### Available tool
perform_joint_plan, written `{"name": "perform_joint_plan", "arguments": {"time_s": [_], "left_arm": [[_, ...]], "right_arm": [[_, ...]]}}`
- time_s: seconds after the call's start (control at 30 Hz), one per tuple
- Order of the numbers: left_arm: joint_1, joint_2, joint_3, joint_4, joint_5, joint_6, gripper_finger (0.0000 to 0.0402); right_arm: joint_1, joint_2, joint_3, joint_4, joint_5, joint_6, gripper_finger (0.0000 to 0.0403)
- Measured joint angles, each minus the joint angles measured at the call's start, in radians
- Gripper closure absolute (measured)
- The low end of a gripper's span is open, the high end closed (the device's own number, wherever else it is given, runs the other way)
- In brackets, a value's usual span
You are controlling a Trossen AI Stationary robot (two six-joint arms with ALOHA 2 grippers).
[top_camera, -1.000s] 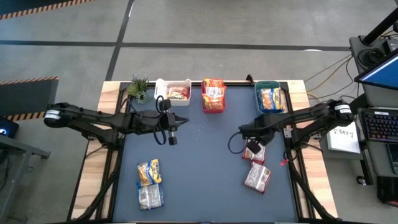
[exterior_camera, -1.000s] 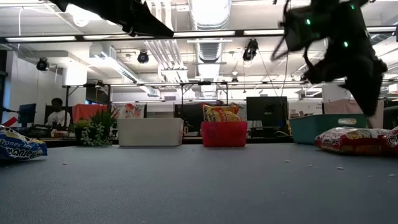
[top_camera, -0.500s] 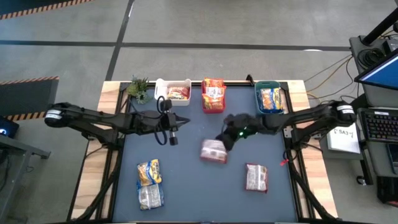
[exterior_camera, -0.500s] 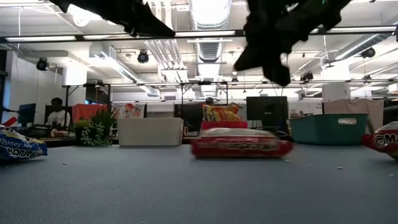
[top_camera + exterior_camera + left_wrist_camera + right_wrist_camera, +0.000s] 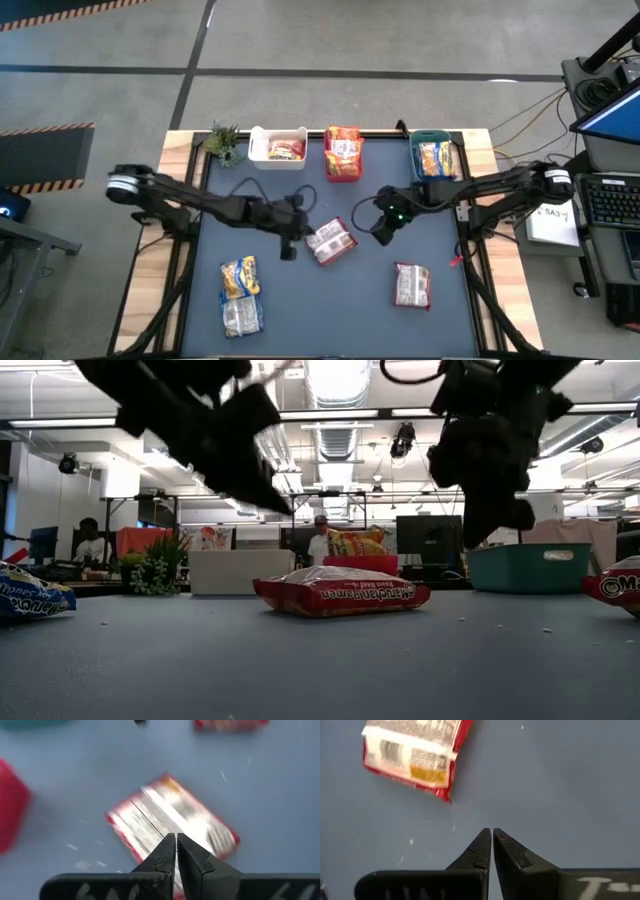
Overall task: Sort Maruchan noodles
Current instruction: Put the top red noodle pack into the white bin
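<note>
A silvery-white and red Maruchan packet [image 5: 330,242] lies flat on the blue-grey table near its middle. My left gripper [image 5: 303,230] is shut and hovers just to its left, slanting down at it [image 5: 175,837]; the low view shows it clear above the packet [image 5: 340,592]. My right gripper [image 5: 379,236] is also shut, to the packet's right and above the bare table [image 5: 491,832]. A second red packet [image 5: 411,284] lies at the near right. Two blue-yellow packets [image 5: 240,277] [image 5: 241,315] lie at the near left.
Along the far edge stand a white bin [image 5: 278,147], a red bin [image 5: 343,155] piled with orange packets, and a teal bin [image 5: 435,158] holding a packet. A small green plant [image 5: 222,142] sits at the far left corner. People show in the room behind.
My right gripper swept from the right side toward the table's middle, and one red packet slid leftward with it to the centre. The gripper then drew back a little to the right. My left gripper came down and moved toward that packet, tipping downward.
</note>
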Motion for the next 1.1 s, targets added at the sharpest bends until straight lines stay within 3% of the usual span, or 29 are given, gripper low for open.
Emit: {"name": "perform_joint_plan", "arguments": {"time_s": [0.23,0.4,0.6,0.87,1.1], "left_arm": [[-0.017,0.163,0.004,0.009,0.044,-0.083,0.0402],[-0.017,0.205,0.005,0.037,0.042,-0.133,0.0402],[-0.015,0.245,0.008,0.062,0.012,-0.152,0.0401],[-0.014,0.282,0.003,0.059,0.013,-0.186,0.0402],[-0.014,0.283,0.002,0.062,0.014,-0.184,0.0402]], "right_arm": [[0.0,0.043,-0.057,0.301,0.005,0.0,0.039],[-0.008,0.09,-0.049,0.385,-0.025,0.004,0.0358],[-0.015,0.163,-0.05,0.415,-0.088,0.034,0.0269],[-0.029,0.257,-0.05,0.584,-0.146,0.053,0.0139],[-0.044,0.352,-0.05,0.768,-0.231,0.073,0.0069]]}}
